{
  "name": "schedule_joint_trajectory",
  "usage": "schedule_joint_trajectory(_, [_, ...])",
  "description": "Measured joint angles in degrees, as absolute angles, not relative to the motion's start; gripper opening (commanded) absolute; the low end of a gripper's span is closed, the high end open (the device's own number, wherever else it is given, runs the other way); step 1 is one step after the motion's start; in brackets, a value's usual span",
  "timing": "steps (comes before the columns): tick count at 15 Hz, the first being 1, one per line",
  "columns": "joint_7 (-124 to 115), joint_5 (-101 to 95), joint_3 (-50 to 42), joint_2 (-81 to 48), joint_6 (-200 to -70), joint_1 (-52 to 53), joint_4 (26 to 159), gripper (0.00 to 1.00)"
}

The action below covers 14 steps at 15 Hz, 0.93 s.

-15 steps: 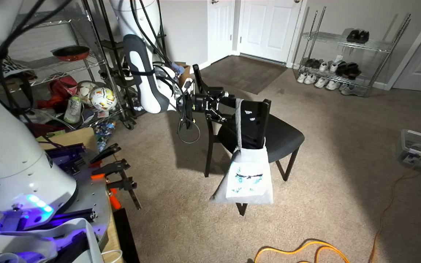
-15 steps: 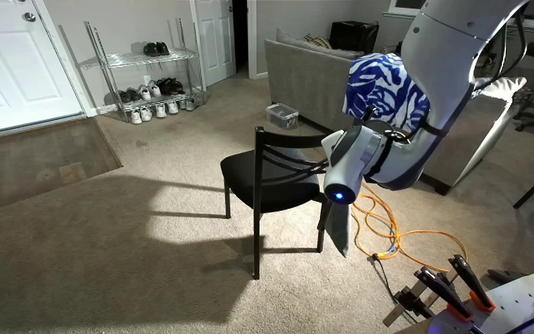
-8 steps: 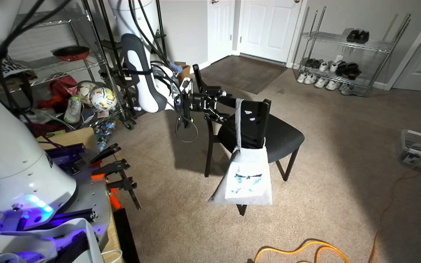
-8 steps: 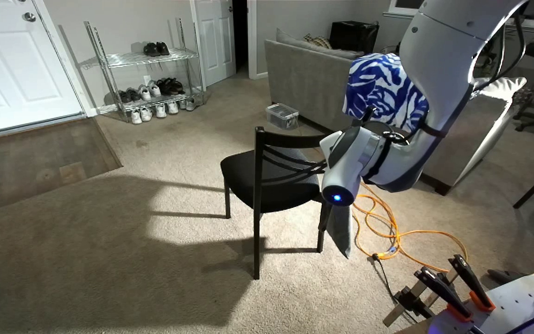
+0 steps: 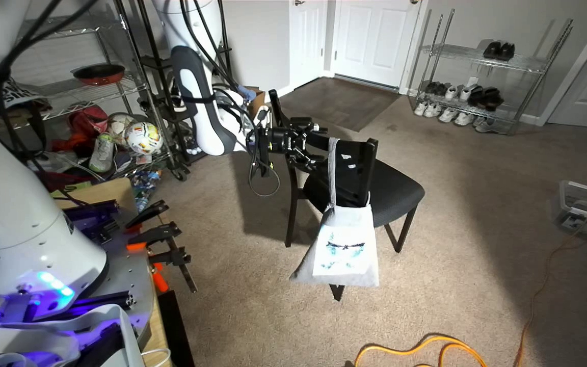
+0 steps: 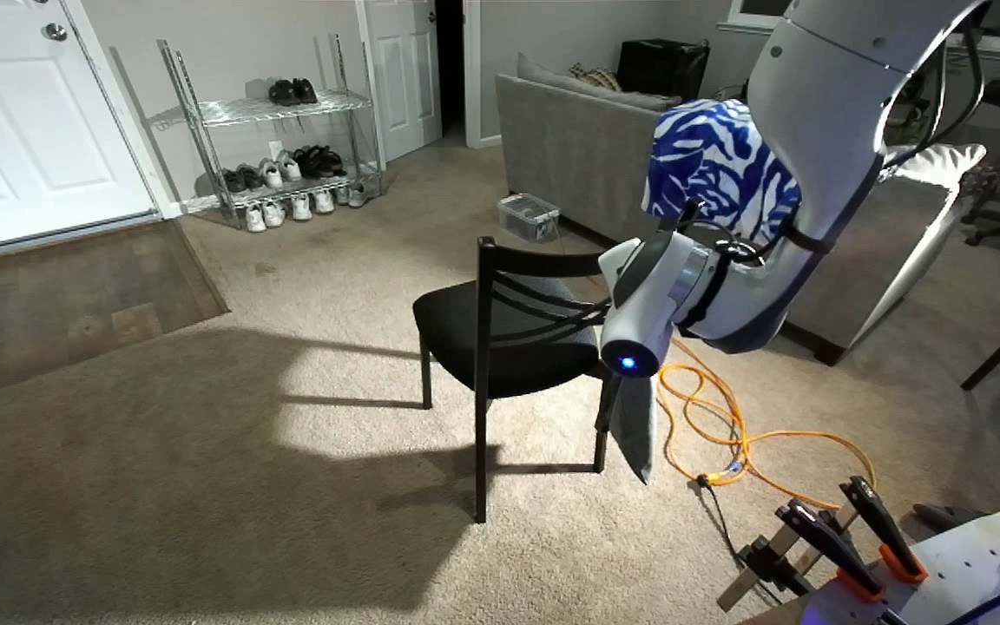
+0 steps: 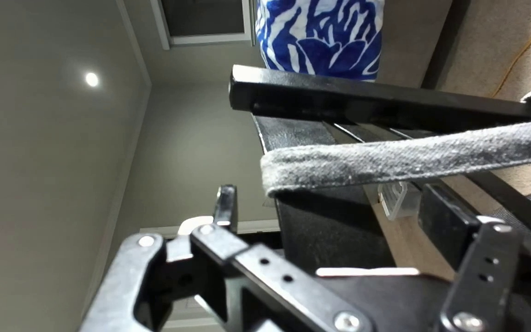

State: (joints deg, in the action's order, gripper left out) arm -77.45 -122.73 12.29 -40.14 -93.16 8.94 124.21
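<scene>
Hand (image 7: 337, 214): spread | grey strap (image 7: 385, 159): near hand, over chair back (image 5: 357, 158) | bag (image 5: 347, 250): hanging below hand

The arm (image 6: 838, 113), upper right in an exterior view, is smooth, rounded and white, with small screw caps (image 6: 878, 42) and a dark round end cover (image 6: 648, 361) bearing a blue light (image 6: 628, 362). Thick black cables (image 5: 2, 72), dark grey trim (image 5: 185, 57) and a black strap (image 5: 199, 100) show upper left in an exterior view. The tool (image 7: 337, 217) has grey links (image 7: 307, 293), bright screws (image 7: 347, 321) and black pads (image 7: 445, 221).

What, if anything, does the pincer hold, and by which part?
Nothing is held: the pincer is open, and the tote-bag strap hangs over the chair backrest.
</scene>
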Motion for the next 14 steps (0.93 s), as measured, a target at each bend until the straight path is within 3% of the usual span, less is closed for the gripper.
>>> schedule_joint_trajectory(14, [-77.45, -121.02, 9.53, -40.63, -92.98, 6.69, 122.34, 1.00])
